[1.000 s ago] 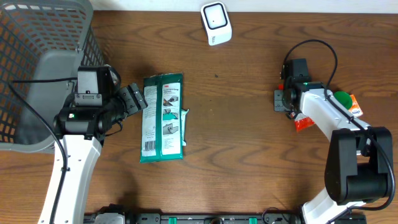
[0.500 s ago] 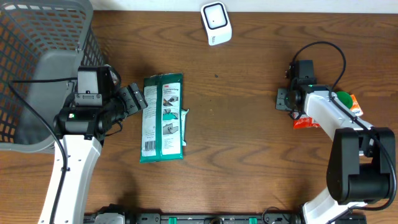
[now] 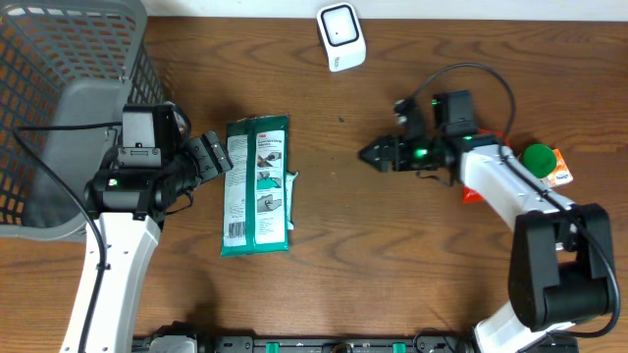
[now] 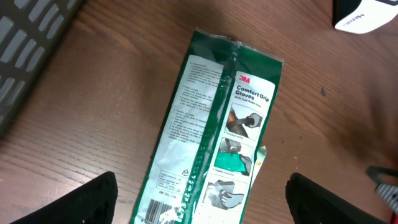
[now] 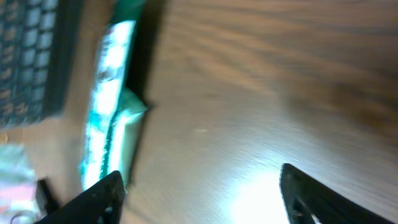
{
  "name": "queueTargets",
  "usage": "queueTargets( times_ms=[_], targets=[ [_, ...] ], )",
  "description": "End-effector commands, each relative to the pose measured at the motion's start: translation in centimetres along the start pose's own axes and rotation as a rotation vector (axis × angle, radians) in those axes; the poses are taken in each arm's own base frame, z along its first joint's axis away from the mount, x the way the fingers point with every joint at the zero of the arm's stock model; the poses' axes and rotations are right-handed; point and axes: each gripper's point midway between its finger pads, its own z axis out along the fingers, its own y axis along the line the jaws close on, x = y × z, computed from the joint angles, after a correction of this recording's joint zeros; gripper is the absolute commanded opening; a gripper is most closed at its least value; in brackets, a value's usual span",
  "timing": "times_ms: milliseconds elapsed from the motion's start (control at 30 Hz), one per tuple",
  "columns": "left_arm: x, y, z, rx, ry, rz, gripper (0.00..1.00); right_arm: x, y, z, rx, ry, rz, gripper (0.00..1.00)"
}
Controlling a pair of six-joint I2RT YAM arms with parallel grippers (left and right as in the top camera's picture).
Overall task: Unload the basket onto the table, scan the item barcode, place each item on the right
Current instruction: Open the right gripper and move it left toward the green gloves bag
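Observation:
The item, a green and white glove package, lies flat on the wooden table, and its barcode faces up at the near left corner. In the left wrist view the package fills the middle, with the barcode at the bottom edge. My left gripper stands open just above the package's left edge, holding nothing. The white scanner sits at the far edge of the table. My right gripper points left over bare wood, open and empty. Its blurred wrist view shows the package ahead.
A grey mesh basket fills the far left corner behind the left arm. An orange packet with a green round thing lies beside the right arm's forearm. Bare wood separates the package from the right gripper.
The right arm has swung from over the orange packet to point left toward the table's middle, and its jaws have opened. The left arm and the package have not moved.

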Motion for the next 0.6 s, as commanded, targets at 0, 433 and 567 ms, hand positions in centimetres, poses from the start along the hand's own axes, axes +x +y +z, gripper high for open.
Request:
queueTargets(
  times_ms=[0,433,567],
  targets=[
    [-0.3,0.1,-0.2,-0.005,-0.008,0.008,0.87,0.6,6.2,1.3,-0.159,0.032,-0.096,0.81],
    [-0.3,0.1,-0.2,-0.005,-0.008,0.008,0.87,2.5,16.3,6.7,-0.161,0.025,-0.28,0.78],
    [-0.3,0.1,-0.2,-0.005,-0.008,0.008,0.87,0.4,17.1,6.1,-0.115,-0.007,-0.285,0.77]
  ],
)
